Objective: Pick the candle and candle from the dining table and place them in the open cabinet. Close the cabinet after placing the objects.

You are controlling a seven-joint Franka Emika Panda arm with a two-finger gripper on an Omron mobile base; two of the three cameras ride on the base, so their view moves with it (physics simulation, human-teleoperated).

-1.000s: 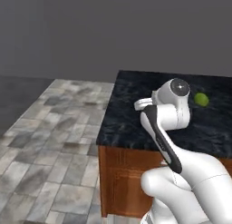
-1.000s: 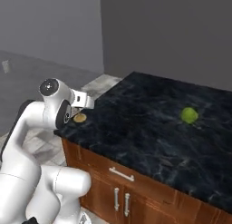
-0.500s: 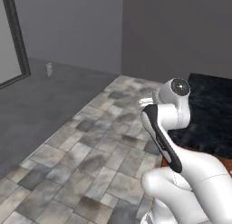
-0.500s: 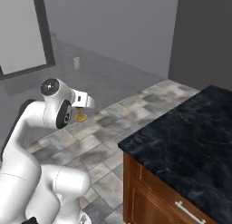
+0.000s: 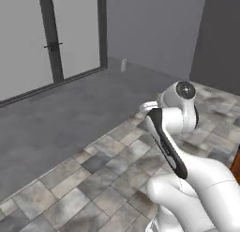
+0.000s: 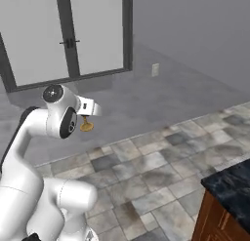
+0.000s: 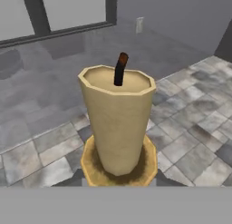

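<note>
**Midway: candle in the pincer, base away from the tabletop**

Now the carry is the step in hand. The pincer (image 6: 88, 119) is clamped on the candle (image 7: 118, 123), the slim pale one with a dark wick, standing upright on its gold candlestick base (image 7: 118, 166); in the hand view the jaws sit low at either side of that base. From the right base view the gold base hangs just under the hand, off any surface, with the arm (image 5: 174, 132) folded close to the robot's body.

Only a corner of the dining tabletop (image 6: 233, 184) shows, at the lower right of the right base view, well apart from the held candle. Ahead lie a tiled floor (image 5: 93, 179), a grey wall and a tall double door with dark frames (image 6: 68, 35). The cabinet cannot be seen from here.

Judging by this, the first candle is picked but not yet placed. The next move calls for bringing the open cabinet into sight, then lifting the candle level onto its shelf without tipping it. The second candle and the door-closing are still to do.
</note>
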